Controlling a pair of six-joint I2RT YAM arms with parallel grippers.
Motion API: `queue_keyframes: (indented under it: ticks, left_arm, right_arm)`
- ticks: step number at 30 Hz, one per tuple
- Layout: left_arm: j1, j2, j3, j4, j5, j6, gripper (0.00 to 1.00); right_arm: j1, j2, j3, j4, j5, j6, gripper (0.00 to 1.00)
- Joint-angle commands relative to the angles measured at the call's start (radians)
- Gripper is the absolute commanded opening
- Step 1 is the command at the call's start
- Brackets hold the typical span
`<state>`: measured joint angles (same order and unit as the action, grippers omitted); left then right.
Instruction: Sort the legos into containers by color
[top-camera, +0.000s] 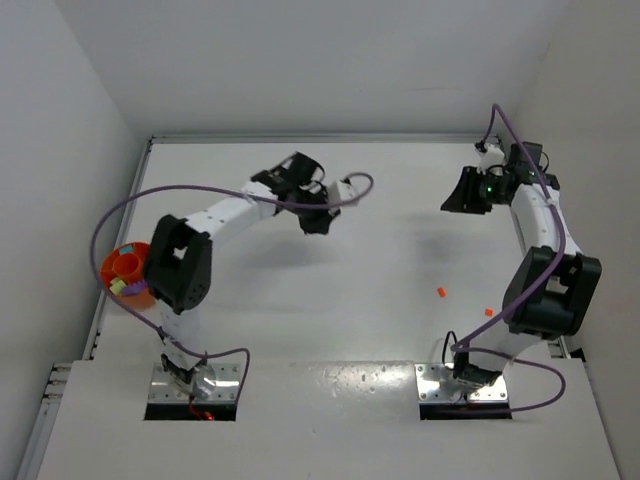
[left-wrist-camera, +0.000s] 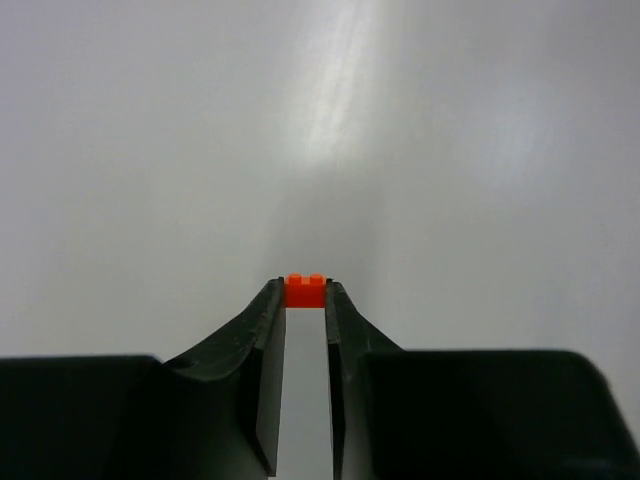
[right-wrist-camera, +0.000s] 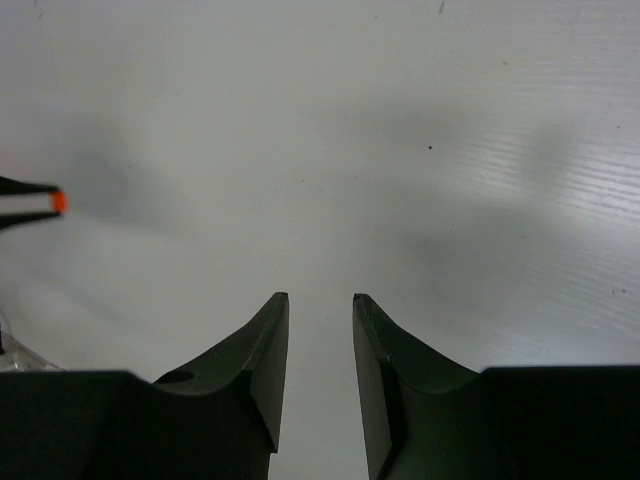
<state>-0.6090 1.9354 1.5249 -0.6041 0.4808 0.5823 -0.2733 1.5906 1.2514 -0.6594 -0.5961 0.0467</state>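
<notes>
Presently, orange brick (left-wrist-camera: 305, 288): small, two studs showing on top, pinched at the very tips of the left claw (left-wrist-camera: 305, 298), over the far middle of the table (top-camera: 380, 250).
Left claw: closed to a narrow gap on the orange brick.
Right claw (right-wrist-camera: 320, 300): jaws slightly apart, nothing between them.
Loose bricks (top-camera: 440, 292): two, orange, lying near the right arm.
Bowl (top-camera: 112, 262): round, orange, at the left edge; green and purple bricks (top-camera: 120, 287) inside, compartment unclear.
</notes>
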Motion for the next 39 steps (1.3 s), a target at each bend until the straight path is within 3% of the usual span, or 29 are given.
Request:
queue_keyframes:
  ticks: [1, 4, 7, 15, 19, 23, 30, 39]
  left_arm:
    - [0.122, -0.174, 0.034, -0.068, -0.045, -0.124, 0.13]
    - [0.222, -0.268, 0.034, -0.127, -0.116, -0.173, 0.13]
    - [0.325, -0.343, 0.021, -0.189, -0.240, -0.249, 0.12]
    - [0.691, -0.498, -0.110, -0.351, -0.303, -0.329, 0.06]
    - [0.944, -0.516, -0.121, -0.396, -0.303, -0.329, 0.03]
    - [1.064, -0.547, -0.164, -0.408, -0.294, -0.329, 0.01]
    - [1.167, -0.576, -0.224, -0.422, -0.318, -0.320, 0.01]
    - [1.209, -0.576, -0.308, -0.376, -0.386, -0.352, 0.00]
  right_arm:
    - [0.019, 0.058, 0.110, 0.037, -0.070, 0.001, 0.32]
    - [0.055, 0.124, 0.180, 0.026, -0.070, 0.001, 0.32]
    - [0.098, 0.192, 0.250, 0.003, -0.070, -0.008, 0.41]
    - [0.209, 0.293, 0.336, -0.019, -0.041, -0.051, 0.46]
    - [0.249, 0.334, 0.358, -0.055, -0.031, -0.080, 0.46]
    - [0.281, 0.370, 0.397, -0.078, -0.008, -0.113, 0.46]
    - [0.312, 0.422, 0.433, -0.115, 0.010, -0.145, 0.46]
    - [0.330, 0.470, 0.480, -0.158, 0.010, -0.163, 0.46]
